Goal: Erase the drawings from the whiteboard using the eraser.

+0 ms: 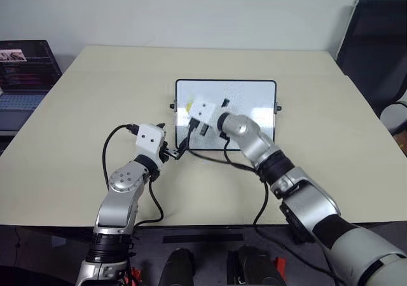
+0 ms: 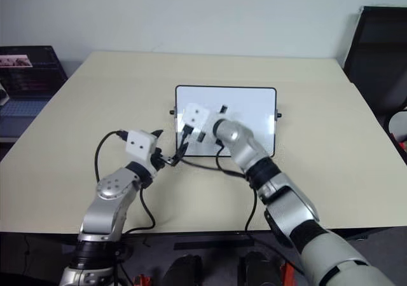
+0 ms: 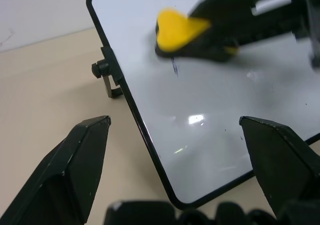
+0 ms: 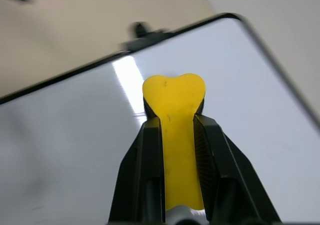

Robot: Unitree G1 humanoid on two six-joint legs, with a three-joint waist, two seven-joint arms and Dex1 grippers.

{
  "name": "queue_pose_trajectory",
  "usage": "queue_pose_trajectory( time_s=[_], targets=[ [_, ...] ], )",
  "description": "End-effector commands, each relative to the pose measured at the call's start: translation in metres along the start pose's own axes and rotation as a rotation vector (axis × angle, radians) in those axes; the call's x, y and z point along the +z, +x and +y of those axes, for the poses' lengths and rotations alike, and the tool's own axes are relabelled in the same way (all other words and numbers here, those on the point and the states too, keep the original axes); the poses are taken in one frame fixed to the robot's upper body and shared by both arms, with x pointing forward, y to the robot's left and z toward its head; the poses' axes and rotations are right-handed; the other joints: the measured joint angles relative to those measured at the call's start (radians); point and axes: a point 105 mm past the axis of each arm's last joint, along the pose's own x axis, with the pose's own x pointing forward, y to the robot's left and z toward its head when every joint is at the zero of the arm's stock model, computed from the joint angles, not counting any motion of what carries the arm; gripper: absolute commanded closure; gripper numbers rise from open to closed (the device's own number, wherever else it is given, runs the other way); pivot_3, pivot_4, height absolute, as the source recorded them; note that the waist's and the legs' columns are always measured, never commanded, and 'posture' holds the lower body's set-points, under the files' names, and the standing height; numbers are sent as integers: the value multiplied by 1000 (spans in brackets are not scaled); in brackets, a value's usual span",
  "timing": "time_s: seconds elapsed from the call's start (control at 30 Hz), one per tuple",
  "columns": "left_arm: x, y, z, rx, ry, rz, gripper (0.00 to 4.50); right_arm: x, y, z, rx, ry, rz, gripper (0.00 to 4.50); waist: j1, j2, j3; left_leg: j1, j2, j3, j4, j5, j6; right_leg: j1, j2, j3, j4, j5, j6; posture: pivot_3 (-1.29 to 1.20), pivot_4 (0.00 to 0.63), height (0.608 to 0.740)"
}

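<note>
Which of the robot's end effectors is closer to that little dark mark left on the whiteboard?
The right end effector: it presses the eraser onto the whiteboard right beside the mark. The left end effector waits open off the board's near corner.

The whiteboard point(image 3: 210, 115) is glossy and smooth, mirroring lights, with a thin black frame. Between the right jaws, the yellow eraser point(image 4: 175, 135) looks soft and matt. The table point(image 1: 95, 108) is matt beige.
</note>
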Motion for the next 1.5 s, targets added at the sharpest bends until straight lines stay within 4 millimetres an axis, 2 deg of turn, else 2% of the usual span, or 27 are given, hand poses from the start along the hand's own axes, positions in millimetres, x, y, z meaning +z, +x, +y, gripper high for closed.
queue_pose_trajectory(
  time_s=[0.03,0.13,0.37,0.57,0.67,0.97,1.03,1.13,1.27,1.47,1.5],
  targets=[
    [16,1,2,3,21,-50,0,0,2,-17,-73,10,4,3838,-1,0,0,0,0,0,-1,0,0,-1,0,0,0,0,0,0,150,740],
    [16,0,2,3,22,-51,0,-3,4,-12,-58,1,14,3838,-2,0,0,-1,0,0,-2,0,0,-1,0,0,0,1,-2,0,150,740],
    [16,-1,1,4,18,-47,0,-21,-4,50,165,-33,47,3838,-5,0,0,1,0,0,-1,0,0,0,0,0,0,-1,1,0,150,740],
    [14,-1,2,4,17,-43,0,-25,-15,71,234,-34,56,3838,-5,0,0,1,1,-1,-1,0,0,1,0,0,1,-1,1,0,150,740],
    [14,-1,2,3,18,-43,0,-24,-14,63,209,-33,58,3838,-5,0,0,1,0,-1,0,0,0,0,0,0,1,-1,1,0,150,740],
    [15,0,0,-3,20,-47,0,-9,-3,1,-31,6,24,3838,-1,0,0,1,0,-1,0,0,0,0,-1,-1,0,-1,1,0,150,740],
    [16,1,0,-3,19,-48,0,-6,-5,-8,-63,41,-4,3838,0,0,0,0,0,-1,-1,0,0,0,-1,0,0,-1,1,0,150,740],
    [15,2,-2,-13,17,-48,0,-2,-15,-12,-58,197,-64,3838,1,0,0,-2,0,-1,-1,0,0,-1,-1,0,-1,-1,0,0,150,740],
    [17,4,-7,-37,15,-56,0,8,-42,-17,-27,275,-165,3838,2,0,0,-7,0,-3,-1,0,0,-4,-1,-1,-2,0,0,0,150,740],
    [25,10,-17,-104,13,-74,0,-5,-100,-37,-75,397,-174,3838,13,0,0,-13,0,-5,-1,0,-1,-9,-1,-3,-1,1,-1,0,150,740],
    [30,14,-25,-155,2,-84,0,-15,-114,-43,-101,435,-133,3838,14,0,0,-13,0,-4,-1,0,-1,-9,-1,-3,-1,0,-1,0,150,740]
  ],
)
